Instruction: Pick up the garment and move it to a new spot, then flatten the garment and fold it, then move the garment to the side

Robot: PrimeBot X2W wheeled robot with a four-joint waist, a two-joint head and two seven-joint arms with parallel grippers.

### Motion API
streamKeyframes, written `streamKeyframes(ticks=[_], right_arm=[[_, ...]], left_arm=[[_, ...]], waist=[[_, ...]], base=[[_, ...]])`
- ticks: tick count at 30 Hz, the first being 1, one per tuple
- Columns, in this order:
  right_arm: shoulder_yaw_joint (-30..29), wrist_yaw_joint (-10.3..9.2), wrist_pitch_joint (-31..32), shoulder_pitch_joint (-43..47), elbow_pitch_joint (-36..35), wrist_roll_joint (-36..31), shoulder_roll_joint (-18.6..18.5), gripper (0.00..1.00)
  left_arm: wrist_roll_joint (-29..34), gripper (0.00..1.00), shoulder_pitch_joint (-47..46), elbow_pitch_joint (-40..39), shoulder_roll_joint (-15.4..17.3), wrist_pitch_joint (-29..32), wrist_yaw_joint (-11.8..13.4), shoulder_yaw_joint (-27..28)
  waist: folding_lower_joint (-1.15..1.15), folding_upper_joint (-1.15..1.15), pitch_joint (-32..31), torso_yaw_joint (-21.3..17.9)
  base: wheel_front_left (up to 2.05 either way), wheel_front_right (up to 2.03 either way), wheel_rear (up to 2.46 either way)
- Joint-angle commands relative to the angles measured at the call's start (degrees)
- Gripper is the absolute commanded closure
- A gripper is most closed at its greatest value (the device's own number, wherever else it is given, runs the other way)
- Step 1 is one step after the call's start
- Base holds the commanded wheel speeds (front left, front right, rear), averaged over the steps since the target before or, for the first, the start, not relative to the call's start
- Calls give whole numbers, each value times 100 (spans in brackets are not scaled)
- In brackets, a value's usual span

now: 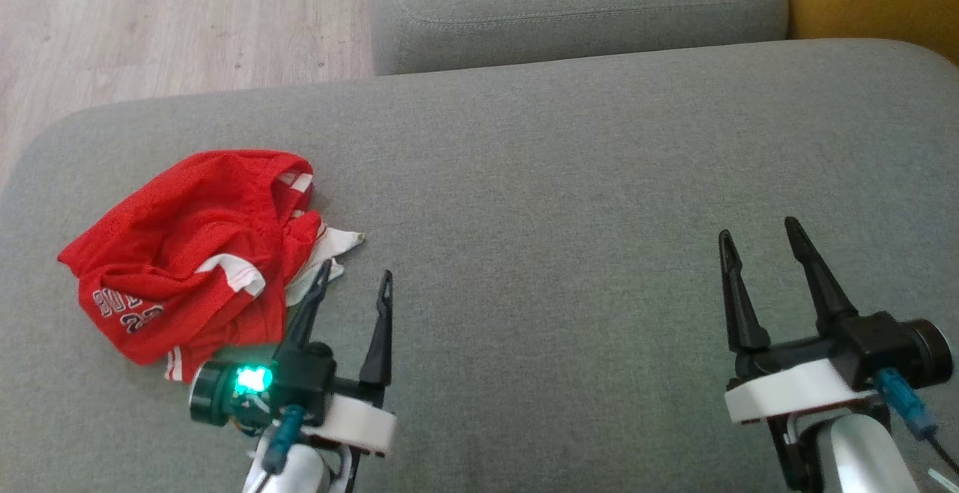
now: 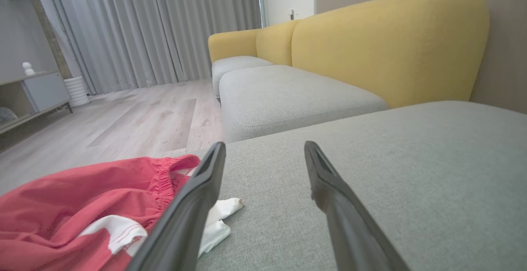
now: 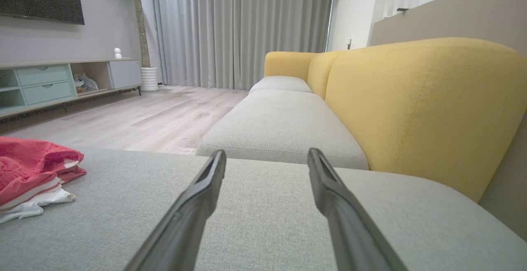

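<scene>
Head view puts the red garment (image 1: pixel 187 253) on the left part of the grey seat cushion (image 1: pixel 562 178), bunched in a loose heap with nothing holding it. We read it as thin sports mesh with white trim (image 1: pixel 232 272) and printed lettering. A gathered elastic band (image 2: pixel 164 176) in the left wrist view suggests shorts, though we cannot be sure. A white flap (image 1: pixel 333 249) sticks out at its right edge.

We judge it light, soft and floppy. It will sag and trail from any single pinch, and the mesh may slip a little between smooth fingers, but it is not fragile. The elastic band looks the best hold: it is thicker and firmer than the mesh, and gives a straight edge for flattening later. The white flap is nearer but probably too flimsy to lift the whole heap.

The left gripper (image 1: pixel 356 272) sits just right of the heap, spread wide and empty. Its left finger overlaps the white flap in this view, and we cannot tell whether it touches. The right gripper (image 1: pixel 757 229) hovers well apart over bare cushion on the right, also spread and empty. Farther off lie a second grey cushion (image 1: pixel 577 6), a yellow backrest (image 2: pixel 391 44) and wood floor (image 1: pixel 150 13).
</scene>
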Motion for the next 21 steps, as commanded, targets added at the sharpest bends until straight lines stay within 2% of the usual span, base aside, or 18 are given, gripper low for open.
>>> streamKeyframes(ticks=[1, 8, 10, 12, 15, 21], right_arm=[[154, -4, -103, -273, -253, -286, -56, 0], [245, -4, -205, -270, -320, -818, -58, 0], [268, -4, -238, -269, -332, -925, -59, 0], [259, -4, -272, -278, -414, -716, -59, 0], [150, -4, -322, -249, -450, -357, -61, 0], [93, -4, -328, -170, -288, 618, -61, 0]], left_arm=[[296, 0, -371, -95, 126, -93, 121, 37], [784, 0, -498, 176, 188, -194, 309, -209], [751, 0, -516, 90, 121, -228, 331, -205], [454, 0, -446, -181, -20, -261, 305, -21], [289, 0, -325, -435, -49, -311, 213, 188], [-142, 0, -37, -474, -208, -317, -30, 645]], waist=[[0, 0, -6, 11], [0, 0, -8, 19], [0, 0, 2, 18], [0, 0, 14, 16], [0, 0, 31, 35], [0, 0, 20, 62]], base=[[0, 0, 0], [0, 0, 0], [0, 0, 0], [0, 0, 0], [0, 0, 0], [0, 0, 0]])
